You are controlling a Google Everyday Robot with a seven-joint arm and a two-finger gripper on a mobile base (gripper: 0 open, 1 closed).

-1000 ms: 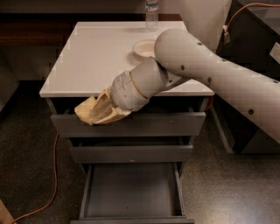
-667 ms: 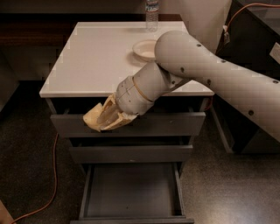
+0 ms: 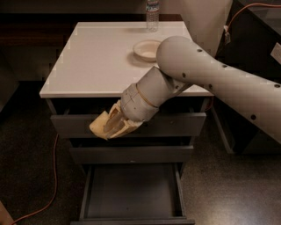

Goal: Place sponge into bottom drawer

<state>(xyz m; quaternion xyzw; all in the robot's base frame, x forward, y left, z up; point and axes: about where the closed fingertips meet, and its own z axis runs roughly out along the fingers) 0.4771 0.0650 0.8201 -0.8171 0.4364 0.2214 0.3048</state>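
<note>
My gripper [image 3: 110,125] hangs in front of the cabinet's top drawer, pointing down and left. It is shut on the sponge [image 3: 99,127], a pale-yellow foam block that sticks out to the left of the fingers. The bottom drawer [image 3: 131,195] is pulled open below the gripper; its shallow grey tray shows nothing inside. The sponge is well above the tray, at the height of the top drawer front.
A white bowl [image 3: 147,49] and a clear bottle [image 3: 152,13] stand on the white cabinet top [image 3: 88,61]. The two upper grey drawers [image 3: 131,154] are closed. An orange cable [image 3: 52,176] runs along the floor at the left. My arm [image 3: 219,79] reaches in from the right.
My gripper with the sponge has moved right and slightly down, from the cabinet's left front toward its middle, above the open drawer.
</note>
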